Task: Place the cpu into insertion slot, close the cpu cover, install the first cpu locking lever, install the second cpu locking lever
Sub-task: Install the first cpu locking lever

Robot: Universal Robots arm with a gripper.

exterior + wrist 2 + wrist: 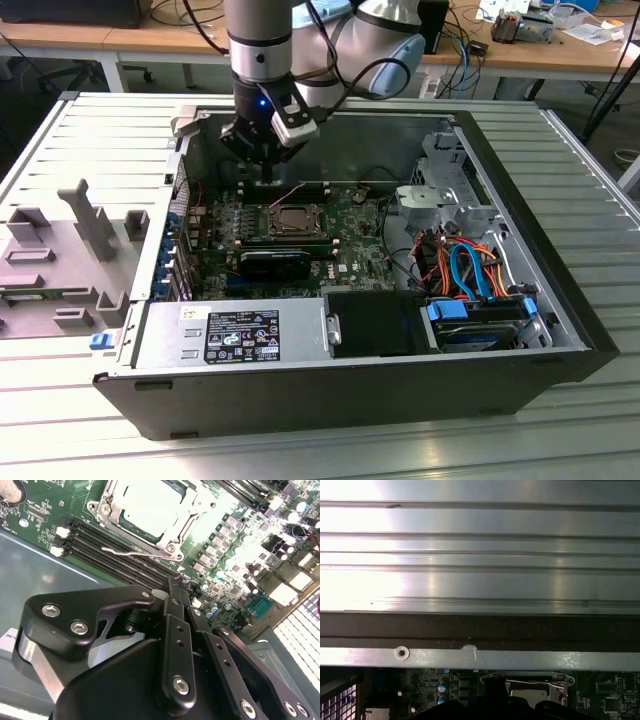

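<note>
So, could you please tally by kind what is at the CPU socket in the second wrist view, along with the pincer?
cpu: 1
cpu cover: 1, lying down around the chip
locking lever: 1 that I can make out
pincer: 1
Total: 4

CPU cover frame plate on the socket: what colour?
Silvery bare metal; the squarish metal CPU cover frame around the chip shows best in the second wrist view.
</note>
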